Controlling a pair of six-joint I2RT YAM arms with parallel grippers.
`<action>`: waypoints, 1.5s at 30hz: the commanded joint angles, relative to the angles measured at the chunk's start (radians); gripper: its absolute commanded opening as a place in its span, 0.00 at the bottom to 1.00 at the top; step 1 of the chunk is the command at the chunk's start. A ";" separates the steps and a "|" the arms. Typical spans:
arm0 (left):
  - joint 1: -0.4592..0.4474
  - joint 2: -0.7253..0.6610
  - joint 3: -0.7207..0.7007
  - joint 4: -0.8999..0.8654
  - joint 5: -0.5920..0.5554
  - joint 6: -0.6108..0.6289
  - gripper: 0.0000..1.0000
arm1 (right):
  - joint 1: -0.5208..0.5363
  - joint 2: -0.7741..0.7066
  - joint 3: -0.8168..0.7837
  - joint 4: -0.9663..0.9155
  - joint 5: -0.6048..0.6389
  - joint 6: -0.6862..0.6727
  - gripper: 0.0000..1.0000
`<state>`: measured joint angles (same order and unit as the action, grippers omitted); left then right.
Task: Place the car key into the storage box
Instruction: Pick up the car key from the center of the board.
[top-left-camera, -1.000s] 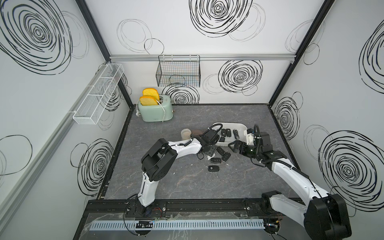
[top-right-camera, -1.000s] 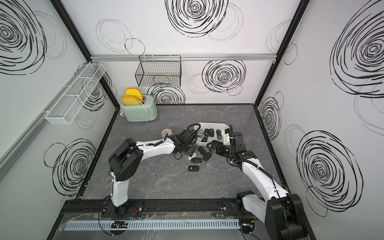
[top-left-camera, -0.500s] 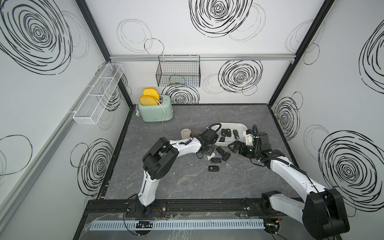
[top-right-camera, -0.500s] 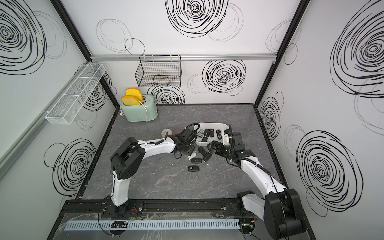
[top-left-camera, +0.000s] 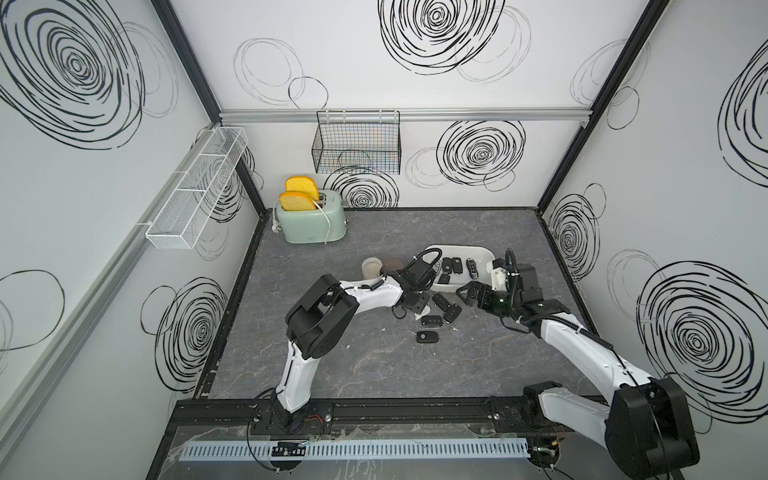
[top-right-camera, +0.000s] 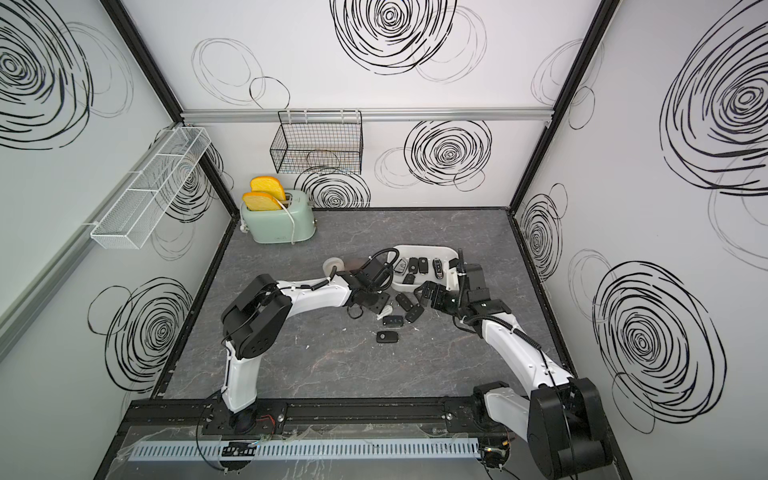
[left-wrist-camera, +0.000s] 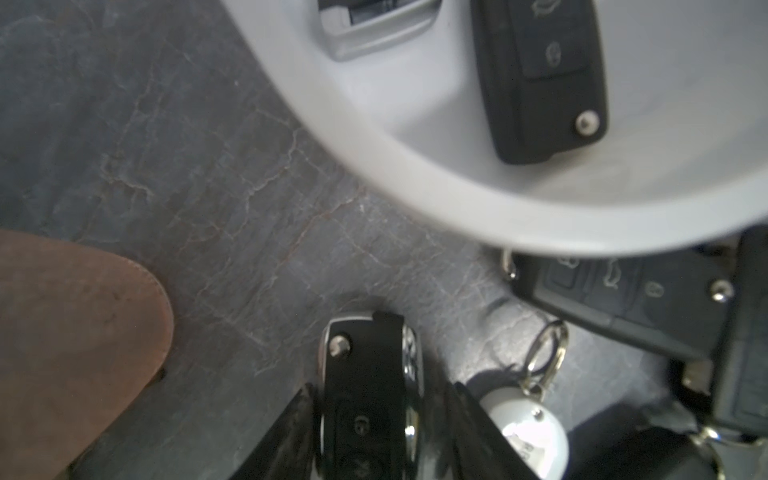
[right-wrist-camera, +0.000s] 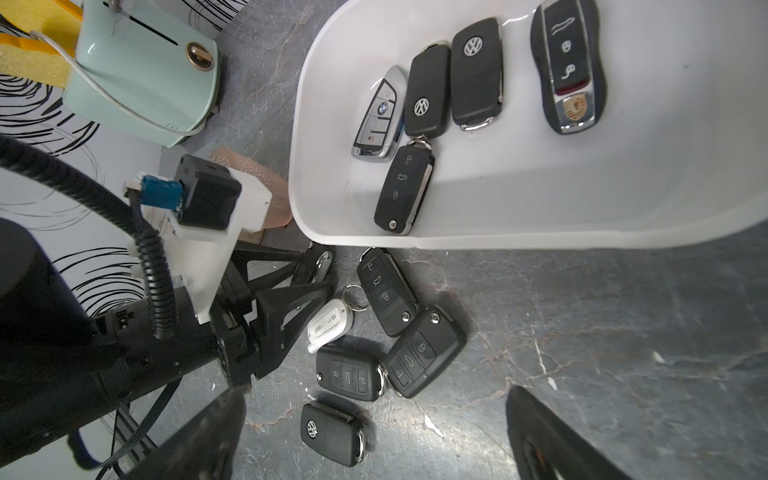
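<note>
Nearest on the grey table (top-left-camera: 374, 374) lies a lone black fob (top-left-camera: 428, 336). Just beyond it three more loose fobs (right-wrist-camera: 424, 351) and a white tag (right-wrist-camera: 330, 326) crowd together. The right gripper (top-left-camera: 467, 295) hangs to their right, fingers spread wide with nothing between them. A little farther, just outside the near left corner of the storage box (right-wrist-camera: 623, 166), is the car key (left-wrist-camera: 365, 395), a black body with a chrome edge, set between the fingers of the left gripper (left-wrist-camera: 382, 388). Those fingers sit close on either side, one apparently against the key and a dark sliver at the other, so I cannot tell whether it is truly pinched. I judge it light and rigid, a hard shell that will not give. The glossy trim looks slippery, so it may pivot in a shallow hold. The best purchase should be across the narrow width at mid-body, clear of the buttons. The shallow white box holds five keys in its left and middle part: a three-button flip key (right-wrist-camera: 403, 191) nearest, then a silver-sided fob (right-wrist-camera: 378, 116), two badged black keys (right-wrist-camera: 478, 70) and a chrome-rimmed key (right-wrist-camera: 569, 70). Left of the box stands a clear cup (top-left-camera: 371, 266) whose contents I cannot make out. Far left, a green toaster (top-left-camera: 313, 222) carries two yellow slices (top-left-camera: 299, 195). The black wire basket (top-left-camera: 357, 145) on the far wall and the white mesh rack (top-left-camera: 195, 195) on the left wall show nothing inside.
</note>
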<state>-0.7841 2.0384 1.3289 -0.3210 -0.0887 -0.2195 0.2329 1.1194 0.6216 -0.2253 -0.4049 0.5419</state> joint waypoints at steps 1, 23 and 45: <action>0.006 0.009 -0.022 0.008 0.014 -0.009 0.46 | -0.003 -0.019 0.017 -0.015 0.007 -0.001 0.99; -0.022 -0.181 0.009 -0.033 0.004 -0.074 0.35 | -0.003 -0.032 0.015 0.007 -0.024 -0.010 0.99; 0.007 0.026 0.397 -0.013 0.223 -0.144 0.36 | -0.014 -0.067 0.024 -0.036 0.022 0.007 0.99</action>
<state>-0.7990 1.9995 1.6691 -0.3756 0.0944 -0.3382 0.2245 1.0721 0.6212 -0.2317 -0.3927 0.5465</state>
